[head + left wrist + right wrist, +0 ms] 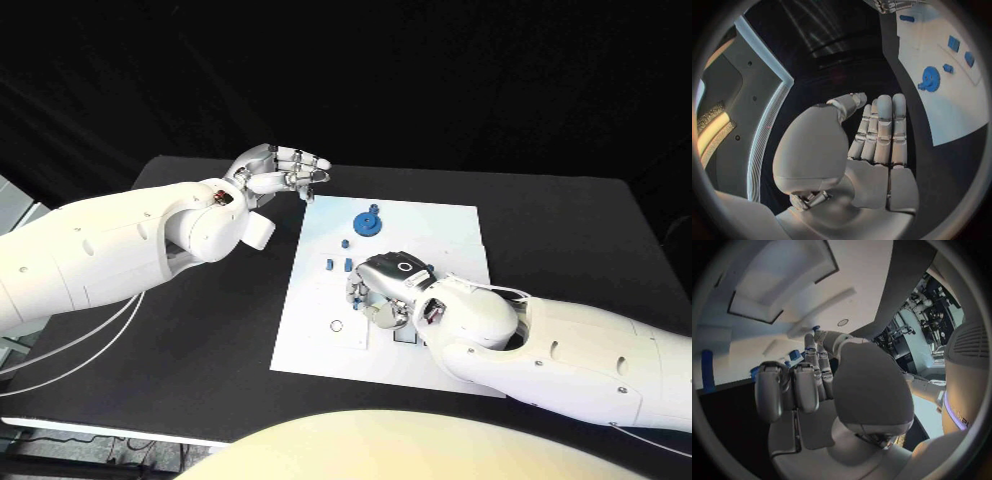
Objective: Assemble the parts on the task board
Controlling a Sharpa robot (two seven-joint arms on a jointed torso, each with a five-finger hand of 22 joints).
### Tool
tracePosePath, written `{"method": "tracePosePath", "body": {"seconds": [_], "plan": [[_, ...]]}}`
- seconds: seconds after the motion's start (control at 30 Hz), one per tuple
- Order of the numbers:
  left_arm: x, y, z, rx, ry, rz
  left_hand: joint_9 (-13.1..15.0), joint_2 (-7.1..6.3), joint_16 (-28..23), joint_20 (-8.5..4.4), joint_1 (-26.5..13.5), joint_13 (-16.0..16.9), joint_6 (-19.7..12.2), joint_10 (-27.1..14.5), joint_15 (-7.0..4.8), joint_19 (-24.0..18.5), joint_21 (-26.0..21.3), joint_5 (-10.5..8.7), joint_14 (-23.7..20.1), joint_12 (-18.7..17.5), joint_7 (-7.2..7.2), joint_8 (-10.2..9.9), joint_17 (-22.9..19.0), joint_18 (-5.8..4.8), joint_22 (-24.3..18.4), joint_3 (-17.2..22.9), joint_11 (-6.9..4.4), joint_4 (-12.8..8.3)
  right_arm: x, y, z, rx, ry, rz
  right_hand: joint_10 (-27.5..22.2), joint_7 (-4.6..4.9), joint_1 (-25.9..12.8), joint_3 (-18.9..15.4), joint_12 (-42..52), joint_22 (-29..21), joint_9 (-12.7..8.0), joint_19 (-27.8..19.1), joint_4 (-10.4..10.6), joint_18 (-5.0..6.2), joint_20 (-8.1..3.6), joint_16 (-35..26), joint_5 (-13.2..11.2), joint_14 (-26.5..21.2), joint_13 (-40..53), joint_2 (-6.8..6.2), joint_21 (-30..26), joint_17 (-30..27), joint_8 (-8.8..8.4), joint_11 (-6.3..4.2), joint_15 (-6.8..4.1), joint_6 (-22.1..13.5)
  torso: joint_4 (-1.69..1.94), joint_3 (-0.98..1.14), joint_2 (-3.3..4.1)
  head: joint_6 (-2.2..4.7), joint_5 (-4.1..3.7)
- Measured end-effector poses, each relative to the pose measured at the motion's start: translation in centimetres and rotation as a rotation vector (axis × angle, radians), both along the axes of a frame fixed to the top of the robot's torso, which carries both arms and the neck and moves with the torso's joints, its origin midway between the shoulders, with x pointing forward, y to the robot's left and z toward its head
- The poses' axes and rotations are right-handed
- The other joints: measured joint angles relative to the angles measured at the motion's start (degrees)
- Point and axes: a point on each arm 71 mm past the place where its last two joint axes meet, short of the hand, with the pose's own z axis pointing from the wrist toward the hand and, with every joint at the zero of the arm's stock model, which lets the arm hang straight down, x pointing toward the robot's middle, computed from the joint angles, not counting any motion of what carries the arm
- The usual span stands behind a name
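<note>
Both arms wear smooth, rounded white shells dotted with small dark screws. Each robot hand is silver: left robot hand (278, 170), right robot hand (387, 290). Thin white cables (87, 345) trail beneath the left arm.

The head view is evenly lit from above and reads sharp. The white board (433, 225) and the arms are bright, close to washed out, while the black table (577, 220) and the backdrop swallow detail. Shadows under the right hand (387, 292) are short and soft.

The wrist views are full fisheye circles in dark frames; straight edges bow and the rim smears. In the left wrist view the left hand (876, 137) is dim and grey against a dark room, with the board (948, 90) bright beside it. In the right wrist view the fingers (795, 387) look soft, perhaps too close for focus, and pale surfaces behind glare.
</note>
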Motion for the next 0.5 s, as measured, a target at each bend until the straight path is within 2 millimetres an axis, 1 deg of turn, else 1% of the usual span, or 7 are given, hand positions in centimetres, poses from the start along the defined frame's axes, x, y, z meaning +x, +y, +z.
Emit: {"method": "tracePosePath", "body": {"seconds": [0.13,0.2,0.3,0.37,0.4,0.47,0.5], "plan": [[-0.01,0.00,-0.01,0.000,0.001,-0.001,0.0,0.00,0.0,0.00,0.0,0.0,0.0,0.0,0.00,0.0,0.0,0.00,0.0,0.0,0.00,0.0,0.0,0.00,0.0,0.0,0.00,0.0,0.02,0.00,-0.29,-0.010,0.009,0.002,-0.4,0.46,-3.3,-1.6,0.0,0.0,0.3,0.0,1.1,0.00,0.00,0.0,0.9,0.0,-0.4,-1.16,-1.5,0.0,-0.88,-1.02,0.03,-1.7,0.01,0.00,-0.01,0.00,0.02],[-0.01,0.01,-0.01,0.001,0.002,-0.001,0.0,0.00,0.0,0.00,0.0,0.0,0.0,0.0,0.00,0.0,0.0,0.00,0.0,0.0,0.00,0.0,0.0,0.00,0.0,0.0,0.00,0.0,0.02,0.01,-0.32,-0.011,0.011,0.004,-1.7,0.54,-4.0,-2.0,0.0,0.0,0.0,0.0,1.5,0.00,0.00,0.0,0.7,0.0,-0.5,-1.74,-2.2,0.0,-1.10,-0.65,0.42,-1.8,-0.01,-0.01,-0.02,0.00,0.03],[-0.01,0.02,-0.02,0.001,0.003,-0.001,0.0,0.00,0.0,0.00,0.0,0.0,0.0,0.0,0.00,0.0,0.0,0.00,0.0,0.0,0.00,0.0,0.0,0.00,0.0,0.0,0.00,0.0,0.02,-0.03,-0.39,-0.012,0.015,0.003,-3.4,0.72,-4.5,-2.3,0.0,0.0,-0.1,0.2,1.5,0.00,0.25,0.0,0.3,-0.1,-0.9,-2.23,-3.9,0.0,-1.45,-0.15,0.54,-1.9,-0.01,-0.02,-0.03,-0.01,0.03],[-0.01,0.02,-0.02,0.001,0.004,-0.001,0.0,0.00,0.0,0.00,0.0,0.0,0.0,0.0,0.00,0.0,0.0,0.00,0.0,0.0,0.00,0.0,0.0,0.00,0.0,0.0,0.00,0.0,0.03,-0.09,-0.41,-0.011,0.016,0.002,-4.6,0.93,-4.8,-2.5,0.1,0.0,-0.2,0.1,1.7,0.00,0.55,-0.5,0.0,0.0,-0.9,-2.60,-5.6,0.0,-1.89,0.01,0.83,-2.4,-0.04,-0.02,-0.04,-0.01,0.03],[-0.01,0.02,-0.03,0.001,0.004,-0.001,0.0,0.00,0.0,0.00,0.0,0.0,0.0,0.0,0.00,0.0,0.0,0.00,0.0,0.0,0.00,0.0,-0.1,0.00,0.0,0.0,0.00,0.0,0.02,-0.14,-0.43,-0.010,0.016,0.000,-6.0,0.99,-4.8,-2.9,0.2,0.0,-0.4,-0.2,1.8,0.00,0.87,-1.0,-0.1,-0.1,-1.1,-2.61,-7.2,0.0,-2.54,0.23,1.16,-3.1,-0.04,-0.01,-0.04,-0.01,0.03],[-0.01,0.03,-0.03,0.001,0.005,-0.001,0.0,0.00,0.0,0.00,0.0,0.0,0.0,0.0,0.00,0.0,0.0,0.00,0.0,0.0,0.00,0.0,-0.1,0.00,0.0,0.0,0.00,0.0,0.00,-0.19,-0.45,-0.007,0.016,-0.001,-8.0,1.19,-4.3,-3.4,-0.2,0.0,-0.5,-0.7,1.7,0.93,1.37,-1.7,-0.1,0.0,-2.2,-3.07,-9.2,0.0,-3.15,0.41,1.24,-3.9,-0.05,0.00,-0.06,0.00,0.03],[0.00,0.05,-0.04,0.002,0.005,-0.001,0.0,0.00,0.0,0.00,0.0,0.0,0.0,0.0,0.00,0.0,0.0,0.00,0.0,0.0,0.00,0.0,-0.1,0.00,0.0,0.0,0.00,0.0,-0.03,-0.26,-0.49,-0.005,0.016,-0.003,-8.7,1.09,-4.1,-4.1,-0.2,0.0,-0.7,-1.3,1.6,0.93,1.65,-2.3,-0.1,-0.1,-2.2,-3.22,-10.9,-0.4,-3.79,0.53,1.62,-4.6,-0.05,0.00,-0.07,0.00,0.04]]}}
